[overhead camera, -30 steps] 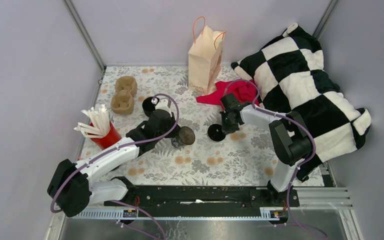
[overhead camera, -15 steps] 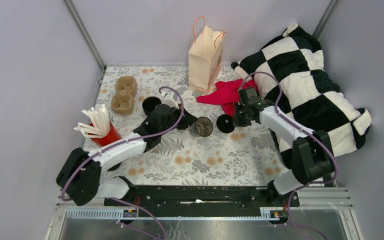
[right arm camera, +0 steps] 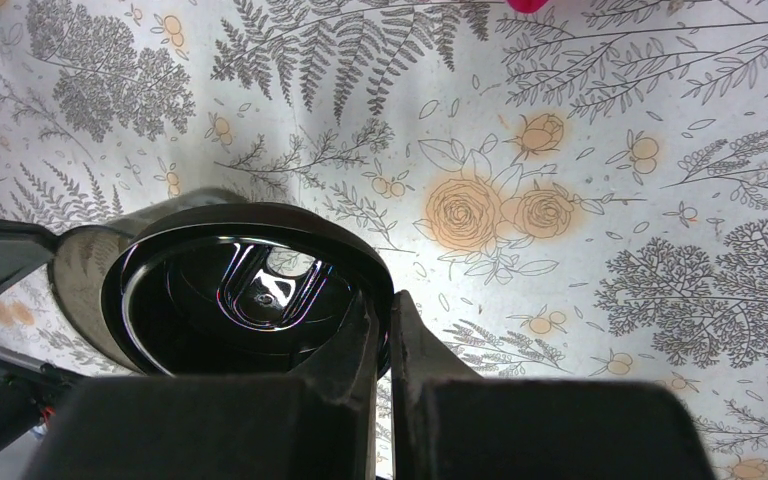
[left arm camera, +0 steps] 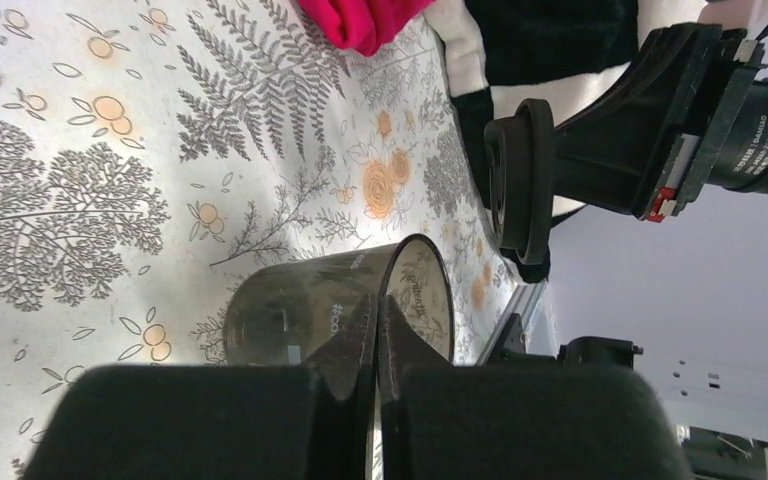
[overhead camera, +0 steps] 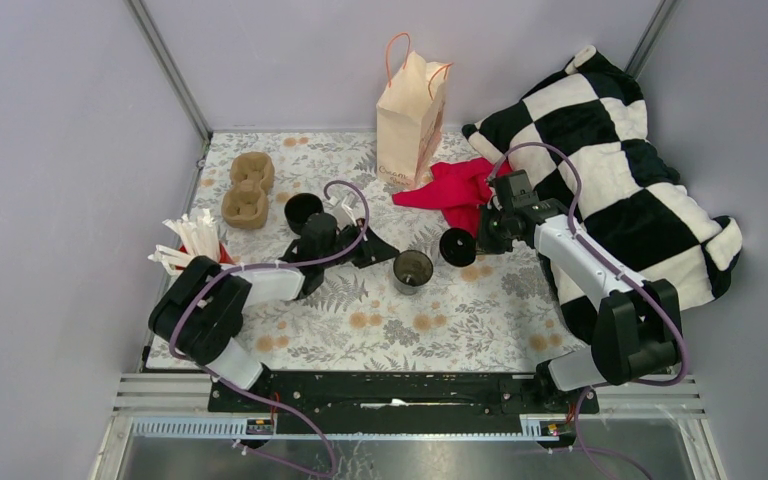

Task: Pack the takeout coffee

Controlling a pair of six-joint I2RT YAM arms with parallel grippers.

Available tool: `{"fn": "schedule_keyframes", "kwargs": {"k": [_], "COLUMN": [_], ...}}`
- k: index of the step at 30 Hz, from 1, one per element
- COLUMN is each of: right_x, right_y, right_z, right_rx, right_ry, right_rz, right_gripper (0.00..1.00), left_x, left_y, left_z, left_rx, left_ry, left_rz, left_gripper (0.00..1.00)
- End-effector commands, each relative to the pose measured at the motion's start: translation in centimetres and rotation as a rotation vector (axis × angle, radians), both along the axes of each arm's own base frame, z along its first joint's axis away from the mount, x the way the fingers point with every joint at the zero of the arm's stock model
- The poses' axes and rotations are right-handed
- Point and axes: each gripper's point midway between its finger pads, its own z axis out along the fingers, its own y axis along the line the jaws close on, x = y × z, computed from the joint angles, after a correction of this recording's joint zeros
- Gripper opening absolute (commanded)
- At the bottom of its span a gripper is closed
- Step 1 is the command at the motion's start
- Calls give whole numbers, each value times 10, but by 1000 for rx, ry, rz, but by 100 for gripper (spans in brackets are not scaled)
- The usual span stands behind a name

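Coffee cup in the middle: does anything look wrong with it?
Yes. The coffee cup stands open, the left gripper pinching its rim; its lid is off, held on edge beside it by the right gripper.

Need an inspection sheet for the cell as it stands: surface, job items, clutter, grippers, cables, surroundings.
Surface: floral cloth, flat, no spill seen.
Job's things: see-through grey cup upright, open-topped; lid off it, to its right, tilted; paper bag standing at the back.
Clutter: cardboard cup tray and red cup of straws at the left; dark round container near the tray; red cloth beside the bag; checkered pillow at the right.
Grippers: left gripper shut on the cup's rim; right gripper shut on the lid's edge.
Cables: purple cable looped above each wrist, clear of the cup.
Surroundings: grey walls; nothing else seen.
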Motion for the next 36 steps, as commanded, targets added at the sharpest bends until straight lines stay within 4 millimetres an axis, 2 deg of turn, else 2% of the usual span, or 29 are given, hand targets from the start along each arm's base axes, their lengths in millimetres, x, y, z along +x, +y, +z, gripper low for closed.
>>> {"fn": "schedule_keyframes", "kwargs": {"k": [1,2,4,8,12,15,17,19,21,23,25,28,31,34,36], "right_x": [-6,-6,-6,-6,-11,-17,-23,-28,-30,-24,-16,-10,-4,1,1], "right_y": [8,9,11,19,34,54,71,89,110,121,128,132,134,135,135], "right_z": [9,10,14,26,39,53,67,86,119,152,185,228,254,264,267], "right_rx": [51,55,61,93,177,287,401,543,737,877,984,1127,1195,1209,1215], "right_ry": [9,10,5,-10,-9,-3,12,34,32,15,-28,-25,-52,-82,-89], "right_rz": [43,49,71,138,205,293,358,410,469,468,433,383,369,365,364], "right_gripper": [0,0,0,0,0,0,0,0,0,0,0,0,0,0,0], "left_x": [0,2,5,7,14,16,19,16,10,-3,-10,-15,-14,-17,-15], "left_y": [-7,-4,2,13,19,25,27,26,23,17,14,17,12,0,-3], "left_z": [21,18,11,9,26,45,68,99,138,183,229,279,303,310,306], "left_rx": [-76,-68,-46,25,73,134,162,150,84,-27,-143,-280,-348,-379,-365], "left_ry": [-77,-63,-27,-16,-42,-72,-118,-178,-235,-290,-354,-404,-369,-329,-319], "left_rz": [-70,-64,-53,-35,-1,3,-3,-21,-41,-87,-84,-47,-57,-101,-86], "left_gripper": [0,0,10,45,68,81,87,95,99,99,99,99,99,99,99]}}
